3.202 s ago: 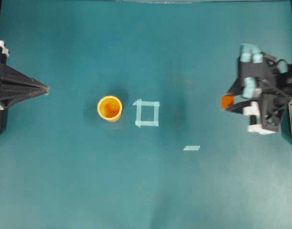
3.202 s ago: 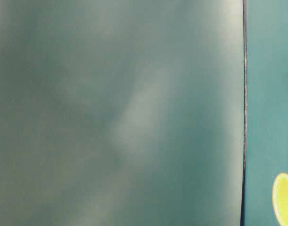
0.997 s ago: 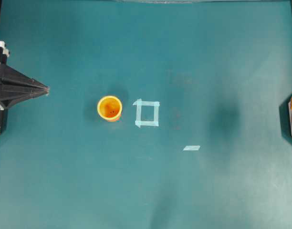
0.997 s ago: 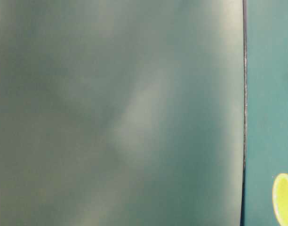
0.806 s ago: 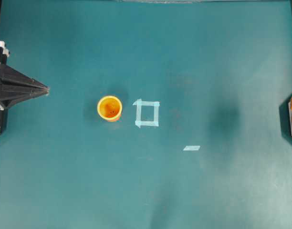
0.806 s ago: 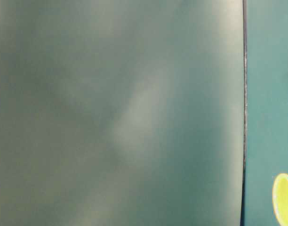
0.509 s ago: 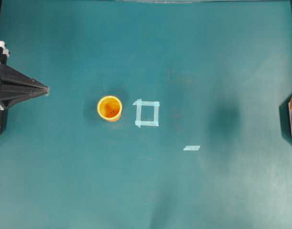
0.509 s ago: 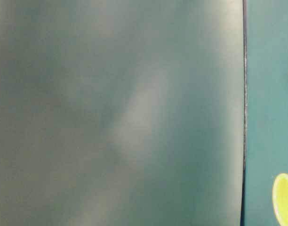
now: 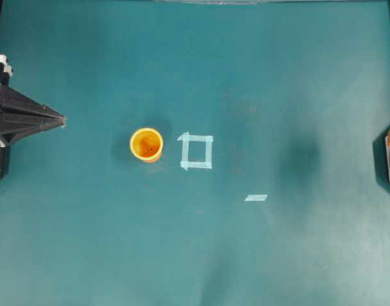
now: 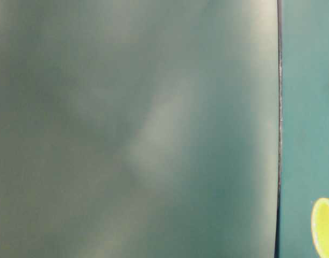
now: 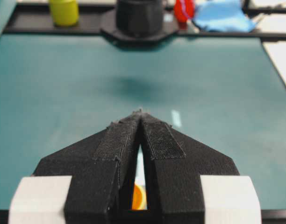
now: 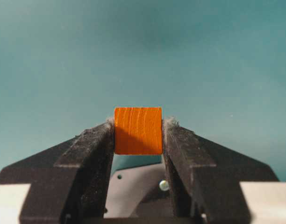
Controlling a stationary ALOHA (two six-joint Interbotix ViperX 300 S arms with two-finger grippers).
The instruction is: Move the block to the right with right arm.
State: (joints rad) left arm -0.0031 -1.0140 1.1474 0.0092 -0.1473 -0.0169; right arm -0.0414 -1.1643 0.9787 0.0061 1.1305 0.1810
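- Between the fingers of my right gripper (image 12: 138, 125) sits the block (image 12: 138, 130), clamped on its two side faces and lifted clear of the green table (image 12: 143, 56).
- From above, only a sliver of orange shows at the far right edge, well to the right of the tape square (image 9: 196, 152); I take that sliver to be the block, though it is too small to be sure.
- The block is a cube with no long axis, so it can go down flat whichever way I hold it.
- It already lies in my own hand, so the coming move should turn on more than height: the tape square is well to the left, and I judge that carrying it across, lowering and letting go is what remains.
- My left gripper (image 11: 140, 113) is parked with its fingers pressed together on nothing, far to the left of the square, past the orange cup (image 9: 146, 144).
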